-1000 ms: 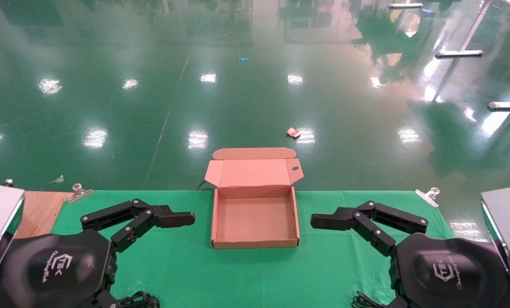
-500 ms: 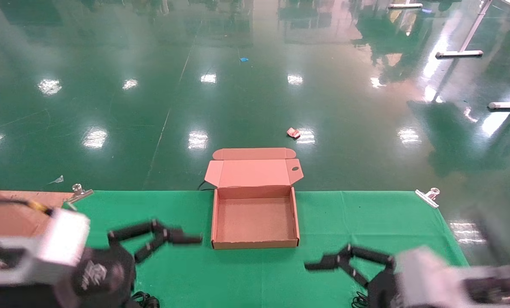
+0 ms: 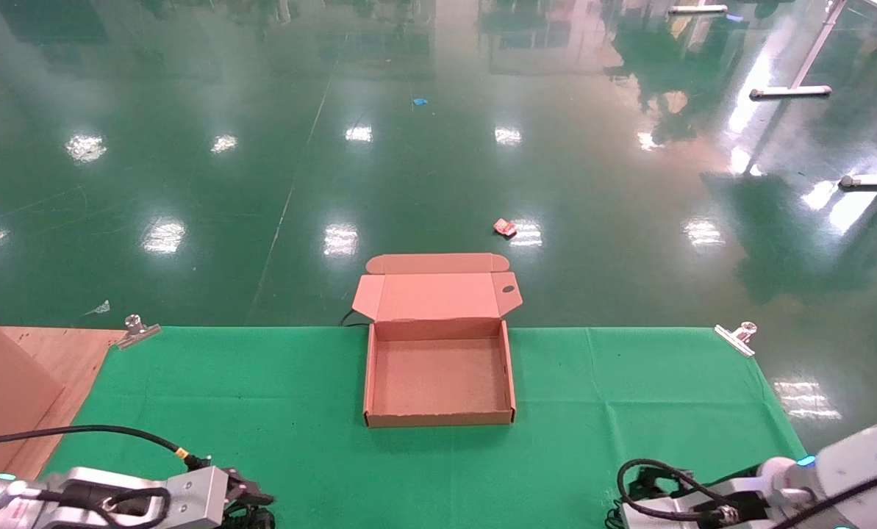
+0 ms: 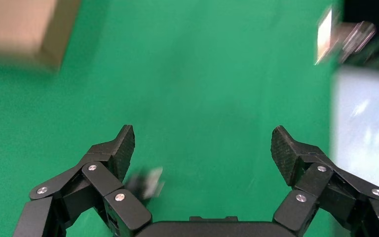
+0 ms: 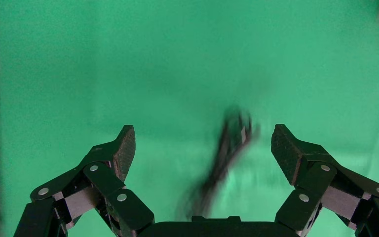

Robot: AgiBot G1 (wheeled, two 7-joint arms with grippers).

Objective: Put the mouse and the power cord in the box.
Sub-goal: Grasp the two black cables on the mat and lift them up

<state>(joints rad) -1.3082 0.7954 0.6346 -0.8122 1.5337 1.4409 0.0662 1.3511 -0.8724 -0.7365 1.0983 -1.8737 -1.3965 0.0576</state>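
Your right gripper [image 5: 202, 148] hangs wide open over the green worktop [image 3: 629, 382], the power cord [image 5: 224, 153] lying between its fingertips, long axis running away from the palm. Your left gripper [image 4: 202, 148], equally wide, has a dark blurred object, perhaps the mouse [image 4: 145, 181], beside one fingertip. The box [image 3: 438, 371] sits open mid-worktop.

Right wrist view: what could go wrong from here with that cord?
1. The power cord lies in a loose tangle between the open fingers of the right pincer; a grab may catch one strand and leave loops trailing.
2. Trailing loops could snag the wall of the box, which is shallow and still empty.
3. The left pincer is open too, over green cloth.
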